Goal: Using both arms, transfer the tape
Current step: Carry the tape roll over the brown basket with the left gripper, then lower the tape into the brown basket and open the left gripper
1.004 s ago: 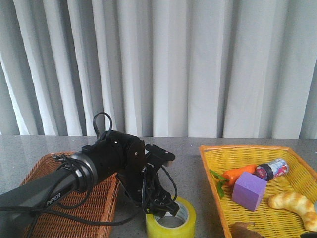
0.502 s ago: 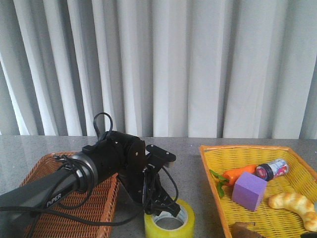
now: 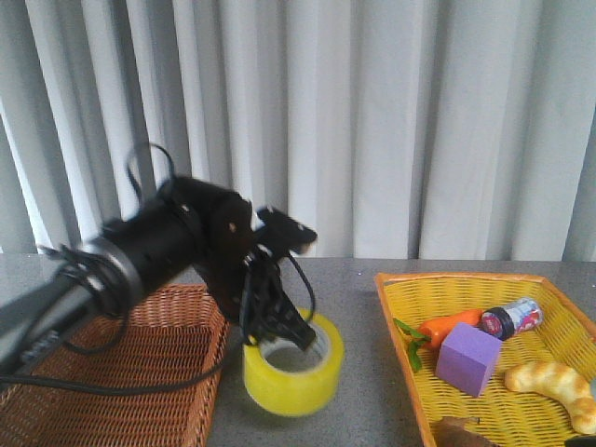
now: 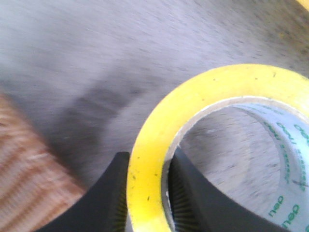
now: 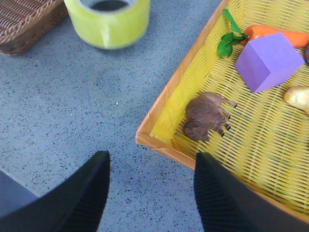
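L tool (image 3: 277, 328) pinches the tape (image 3: 292, 364) by its wall, 1 finger inside the core, holding it clear of the surface btwn wicker basket (image 3: 140, 372) & yellow tray (image 3: 424, 284), prob to put it in the basket; R tool (image 5: 149, 186) gapes, holding nothing.

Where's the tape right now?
In the front view the tape is low and centre-left, pinched by its wall in the left gripper, between the brown basket and the yellow tray.
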Robot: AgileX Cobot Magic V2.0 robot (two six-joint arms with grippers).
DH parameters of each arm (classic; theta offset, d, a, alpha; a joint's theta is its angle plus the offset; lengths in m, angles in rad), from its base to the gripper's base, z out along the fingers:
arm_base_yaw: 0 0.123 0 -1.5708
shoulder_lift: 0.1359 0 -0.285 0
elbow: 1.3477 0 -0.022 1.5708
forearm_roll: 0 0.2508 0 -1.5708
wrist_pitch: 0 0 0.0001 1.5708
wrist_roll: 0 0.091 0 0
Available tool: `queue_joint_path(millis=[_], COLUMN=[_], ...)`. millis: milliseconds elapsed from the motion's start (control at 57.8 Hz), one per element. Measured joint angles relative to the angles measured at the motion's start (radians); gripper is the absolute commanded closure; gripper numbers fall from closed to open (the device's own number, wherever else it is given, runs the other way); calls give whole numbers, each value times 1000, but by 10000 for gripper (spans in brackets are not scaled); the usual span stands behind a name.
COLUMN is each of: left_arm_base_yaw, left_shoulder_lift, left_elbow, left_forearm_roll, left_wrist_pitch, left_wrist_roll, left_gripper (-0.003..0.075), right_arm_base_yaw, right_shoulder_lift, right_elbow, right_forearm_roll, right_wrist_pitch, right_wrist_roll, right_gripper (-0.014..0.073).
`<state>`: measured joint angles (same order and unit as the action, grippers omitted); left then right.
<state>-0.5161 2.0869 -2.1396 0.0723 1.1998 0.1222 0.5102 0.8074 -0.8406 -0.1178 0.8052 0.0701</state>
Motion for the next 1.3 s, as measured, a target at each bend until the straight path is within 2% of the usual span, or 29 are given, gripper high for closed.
queue_joint_path(millis=[225,450,658,1160,1298], left_arm_base_yaw=[121,297,394,415,415], left_shoulder_lift=[-87,-91,-80,109,129], left_elbow=[-10,-10,-10,-10,4], left_forearm_roll=[27,-4,-6,-21,-29], left_wrist_pitch=[62,76,77,69,66], left_wrist_roll=[0,0,0,0,0], left_gripper=[661,661,661,659,632], right_arm_base_yaw=[0,0,0,0,0], right_shoulder_lift=[0,0,0,0,0], right_elbow=[0,0,0,0,0], right_forearm_roll=[0,0,0,0,0], right_wrist_pitch=[0,0,0,2,2], right_wrist_roll=[0,0,0,0,0], right_gripper=[193,193,193,193,193])
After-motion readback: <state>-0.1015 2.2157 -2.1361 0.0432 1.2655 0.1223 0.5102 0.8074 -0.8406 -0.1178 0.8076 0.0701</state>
